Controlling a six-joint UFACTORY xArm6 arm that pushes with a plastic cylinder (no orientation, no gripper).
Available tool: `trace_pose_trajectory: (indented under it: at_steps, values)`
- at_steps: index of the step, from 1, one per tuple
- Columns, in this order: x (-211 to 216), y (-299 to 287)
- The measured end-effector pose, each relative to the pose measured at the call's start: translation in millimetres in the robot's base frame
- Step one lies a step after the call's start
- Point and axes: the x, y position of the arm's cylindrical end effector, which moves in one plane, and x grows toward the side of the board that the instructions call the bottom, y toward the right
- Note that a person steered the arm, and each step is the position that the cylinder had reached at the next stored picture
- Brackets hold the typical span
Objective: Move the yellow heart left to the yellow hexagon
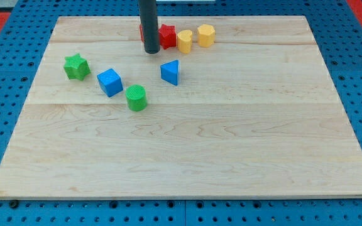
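Our end effector is a bare rod with no jaws, so it holds nothing; our tip point(151, 51) rests on the table point(187, 157) near the view's top, just left of the red star point(167, 36) and in front of a second red block point(142, 31) it partly hides. The yellow heart point(185, 41) sits just right of the star, and the yellow hexagon point(206, 35) is near its right side, apart or barely touching. The heart already seems left of the hexagon. To tidy it, we should circle below the star and nudge gently from the heart's left, without dragging the star.
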Motion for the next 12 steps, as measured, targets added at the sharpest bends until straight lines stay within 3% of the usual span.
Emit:
trace_pose_trajectory:
  at_steps: [1, 12]
  values:
    - [16, -16]
    - [19, 9]
